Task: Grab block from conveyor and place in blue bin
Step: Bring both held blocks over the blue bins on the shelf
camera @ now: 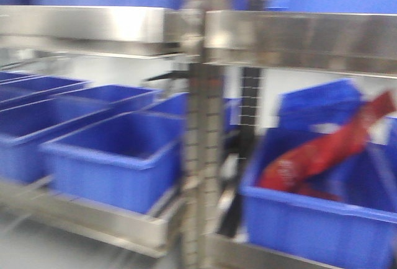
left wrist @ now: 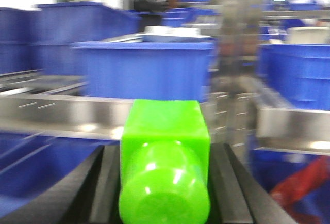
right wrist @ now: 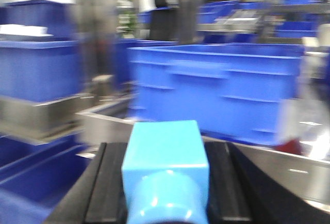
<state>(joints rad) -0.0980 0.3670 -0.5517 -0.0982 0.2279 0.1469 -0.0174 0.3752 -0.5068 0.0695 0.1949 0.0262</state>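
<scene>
Blocks were in hand: left gripper (left wrist: 165, 195) pinched green block (left wrist: 165, 131), right gripper (right wrist: 165, 195) pinched light-blue block (right wrist: 165, 146). Conveyor was out of view. Blue bin (left wrist: 149, 72) sat at 12 o'clock past the green one; best to hold clamp firm, release only once centred over it
</scene>
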